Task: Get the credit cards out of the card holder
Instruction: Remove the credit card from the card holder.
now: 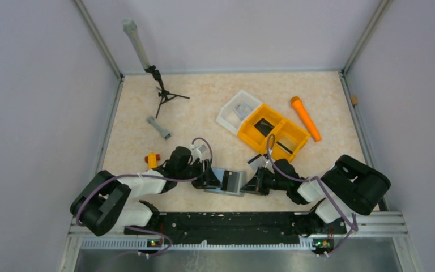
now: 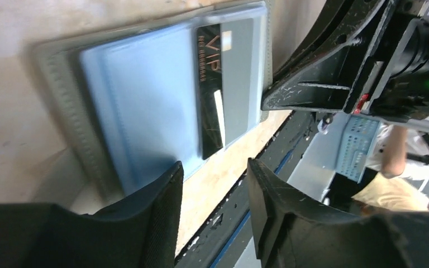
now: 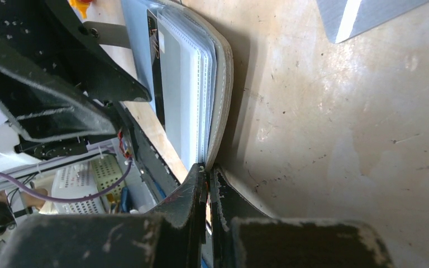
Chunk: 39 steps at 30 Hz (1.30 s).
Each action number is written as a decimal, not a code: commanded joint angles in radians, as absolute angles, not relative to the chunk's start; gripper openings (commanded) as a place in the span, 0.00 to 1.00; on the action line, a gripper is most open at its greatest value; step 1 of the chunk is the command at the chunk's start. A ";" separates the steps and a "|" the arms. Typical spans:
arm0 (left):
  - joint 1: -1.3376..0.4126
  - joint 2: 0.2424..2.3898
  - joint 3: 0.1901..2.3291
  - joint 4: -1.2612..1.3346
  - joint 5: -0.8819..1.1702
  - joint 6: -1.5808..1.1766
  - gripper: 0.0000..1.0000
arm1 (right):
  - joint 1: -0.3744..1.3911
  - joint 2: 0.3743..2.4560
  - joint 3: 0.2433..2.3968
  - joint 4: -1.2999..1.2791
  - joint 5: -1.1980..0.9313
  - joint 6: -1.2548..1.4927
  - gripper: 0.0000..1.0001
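While right tool (image 3: 208,170) pinches one card holder (image 2: 139,111) corner, left tool (image 2: 215,167) spread; one black card (image 2: 209,95) inside.

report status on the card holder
left jaws open, empty. right jaws shut on card holder edge. black card inside it. nothing blocking.

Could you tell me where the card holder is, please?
Top view: the card holder lies on the table, near-edge centre, between left claw and right claw.
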<state>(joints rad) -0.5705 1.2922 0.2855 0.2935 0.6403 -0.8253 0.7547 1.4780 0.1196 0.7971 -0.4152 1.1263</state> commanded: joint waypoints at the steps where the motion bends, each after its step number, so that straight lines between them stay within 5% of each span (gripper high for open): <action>1: -0.652 1.291 0.388 0.198 0.519 -0.769 0.51 | 0.752 1.453 0.144 0.799 -0.409 1.105 0.00; 20: -0.798 1.475 0.545 0.009 0.334 -0.743 0.57 | 0.752 1.447 0.141 0.805 -0.410 1.112 0.00; 27: -0.690 1.501 0.401 0.289 0.507 -0.855 0.48 | 0.752 1.434 0.131 0.803 -0.407 1.114 0.00; 39: -0.673 1.606 0.330 0.555 0.614 -0.923 0.48 | 0.752 1.429 0.134 0.805 -0.412 1.116 0.00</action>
